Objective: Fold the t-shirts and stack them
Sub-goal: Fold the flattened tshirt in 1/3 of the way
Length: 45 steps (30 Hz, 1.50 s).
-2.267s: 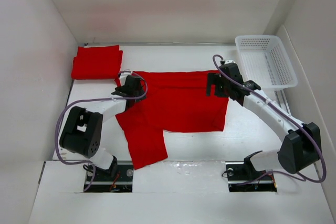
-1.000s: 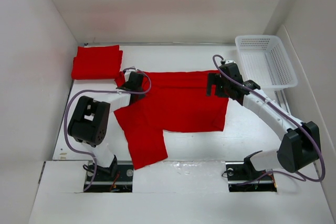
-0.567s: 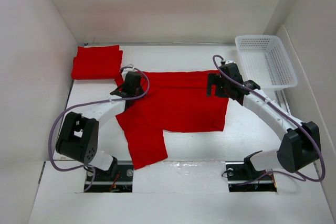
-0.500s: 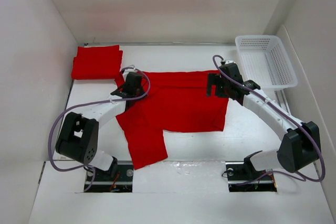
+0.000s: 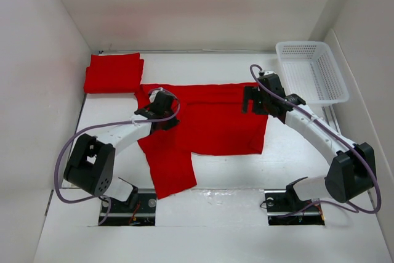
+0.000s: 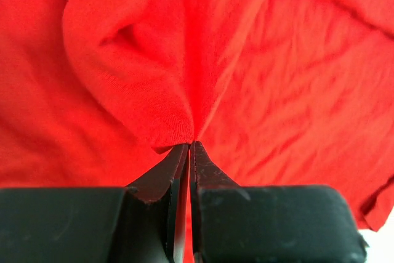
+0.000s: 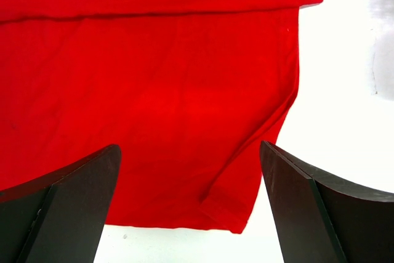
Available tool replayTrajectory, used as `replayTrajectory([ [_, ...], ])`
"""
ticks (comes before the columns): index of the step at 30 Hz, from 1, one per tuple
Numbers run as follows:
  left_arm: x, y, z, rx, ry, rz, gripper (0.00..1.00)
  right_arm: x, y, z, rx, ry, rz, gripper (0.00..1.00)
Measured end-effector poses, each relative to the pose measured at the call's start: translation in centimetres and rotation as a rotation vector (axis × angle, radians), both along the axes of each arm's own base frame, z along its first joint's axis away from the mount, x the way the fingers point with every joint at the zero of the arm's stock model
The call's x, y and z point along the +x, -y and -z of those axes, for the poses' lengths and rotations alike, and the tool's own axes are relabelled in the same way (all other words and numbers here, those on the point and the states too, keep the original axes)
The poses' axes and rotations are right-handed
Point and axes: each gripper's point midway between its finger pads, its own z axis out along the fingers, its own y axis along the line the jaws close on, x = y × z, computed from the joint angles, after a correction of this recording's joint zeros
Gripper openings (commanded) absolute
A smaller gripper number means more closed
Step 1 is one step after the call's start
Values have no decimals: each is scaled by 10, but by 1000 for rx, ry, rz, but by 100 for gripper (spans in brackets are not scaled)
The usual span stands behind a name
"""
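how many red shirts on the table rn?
2. A folded shirt at the far-left corner; a spread shirt mid-table, pinched by the left claw. The folded pile may hide more.

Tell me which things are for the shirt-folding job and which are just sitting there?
For the job:
- spread shirt, pinched by the shut left claw
- folded shirt, far left corner
- right claw, open over the spread shirt

Just lying about:
- basket, far right corner
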Motion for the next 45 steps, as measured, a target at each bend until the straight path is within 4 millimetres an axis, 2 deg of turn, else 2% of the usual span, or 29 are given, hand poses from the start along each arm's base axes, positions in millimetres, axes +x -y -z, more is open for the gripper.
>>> replayTrajectory([
  [5,-17,3,8,-21,-79,-53,0,-1,-2,0,6,-3,-6,100],
  [6,-19,2,9,-23,-92,-67,17,-1,-2,1,7,-4,-7,100],
  [7,-20,1,11,-22,-102,-76,27,-1,-2,1,7,-5,-8,100],
  [13,-29,0,15,-33,-148,-109,24,-3,-3,3,12,-14,-15,100],
  [19,-33,0,7,-39,-141,-98,57,-3,-4,3,16,-15,-18,100],
  [23,-32,-12,-3,-9,-106,-133,64,-3,-4,3,17,-15,-20,100],
  [26,-22,-33,-9,16,-73,-192,69,-3,-4,3,17,-15,-20,100],
  [29,-5,-64,-18,44,-24,-270,69,-3,-4,3,17,-15,-20,100],
  [32,14,-94,-27,65,32,-337,55,-3,-4,3,17,-15,-20,100],
  [34,22,-103,-31,83,63,-341,48,-3,-4,3,17,-15,-20,100],
  [39,41,-96,-30,111,91,-271,36,-3,-4,3,16,-16,-20,100],
  [45,51,-86,-20,100,89,-204,36,-3,-3,3,10,-14,-15,100],
])
